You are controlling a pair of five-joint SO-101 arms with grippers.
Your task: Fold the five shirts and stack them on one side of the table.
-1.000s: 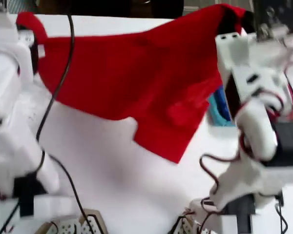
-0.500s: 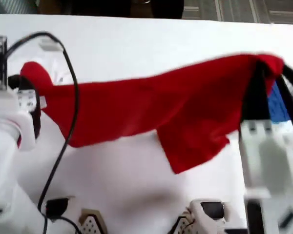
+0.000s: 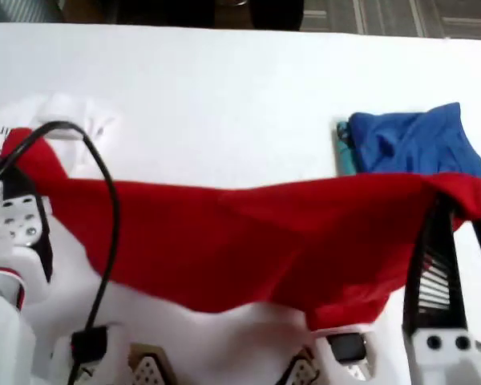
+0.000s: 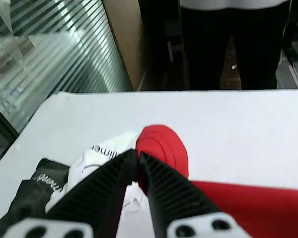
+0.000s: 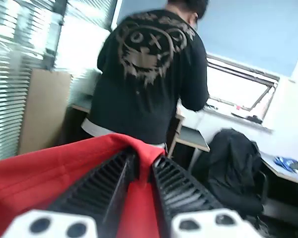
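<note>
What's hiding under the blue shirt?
A teal cloth peeks out at one edge of the blue shirt. The blue shirt covers the rest, and the red shirt hides the near side, so anything else beneath cannot be seen.

The red shirt (image 3: 248, 241) spans the near worktop (image 3: 224, 96). Beyond, open surface lies between the blue shirt (image 3: 413, 143) and, seemingly, white cloth (image 3: 72, 120).

Five garments are in view — one red shirt (image 3: 256, 241), one blue shirt (image 3: 413, 144), one teal garment (image 3: 342, 156), one white shirt (image 4: 89, 161) and one black garment (image 4: 25, 198). There are two grippers — the left gripper (image 4: 137, 153) and the right gripper (image 5: 141, 157). One desk (image 3: 224, 80), one black cable (image 3: 112, 216).
</note>
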